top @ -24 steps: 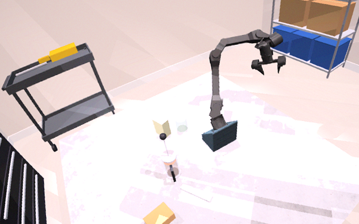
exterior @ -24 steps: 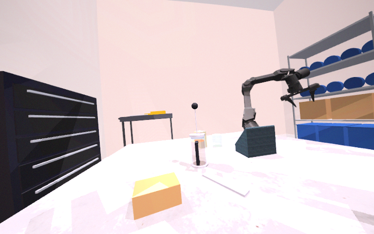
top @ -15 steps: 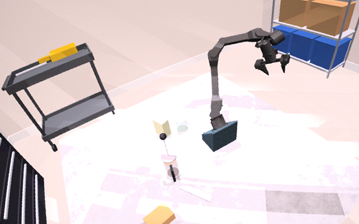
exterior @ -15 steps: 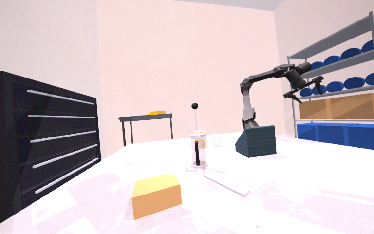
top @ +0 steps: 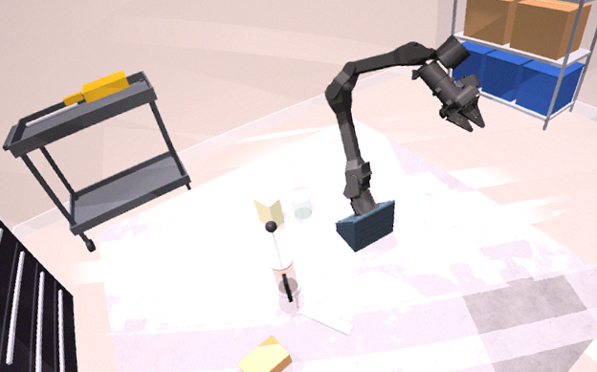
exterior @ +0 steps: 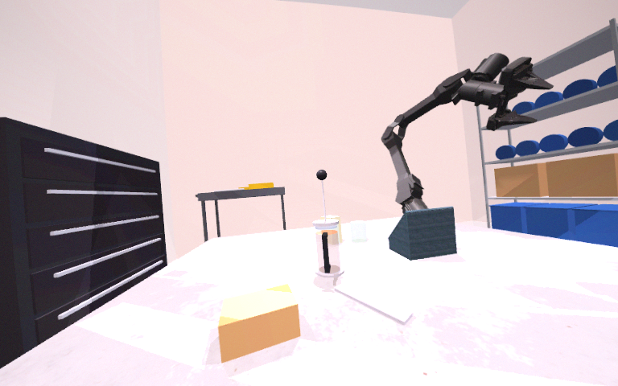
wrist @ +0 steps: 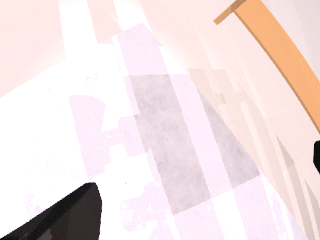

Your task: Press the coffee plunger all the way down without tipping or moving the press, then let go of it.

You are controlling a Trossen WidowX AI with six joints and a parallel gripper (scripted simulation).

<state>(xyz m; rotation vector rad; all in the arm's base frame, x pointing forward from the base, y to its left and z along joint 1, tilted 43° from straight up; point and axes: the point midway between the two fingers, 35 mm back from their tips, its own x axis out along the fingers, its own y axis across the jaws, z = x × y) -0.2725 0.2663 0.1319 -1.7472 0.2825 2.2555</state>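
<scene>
Gripper (exterior: 517, 102) is up high and off to the shelving side, well apart from the coffee press (exterior: 327, 254), fingers spread wide with nothing between them. Makes sense as a pre-approach pose: open jaws leave room to come over the knob (exterior: 321, 174). The press stands upright on the table (exterior: 501, 291), in front of the arm's base block (exterior: 426, 232), with its plunger rod fully raised and the knob at the top, so no pressing done yet. A flat white sheet (exterior: 373, 302) lies just beside the press's foot and a yellow box (exterior: 257, 321) sits nearer the exterior camera; both are off the vertical line over the knob. Wrist view shows table surface, floor and part of an orange-brown box, no press, so the gripper isn't aimed at it.
</scene>
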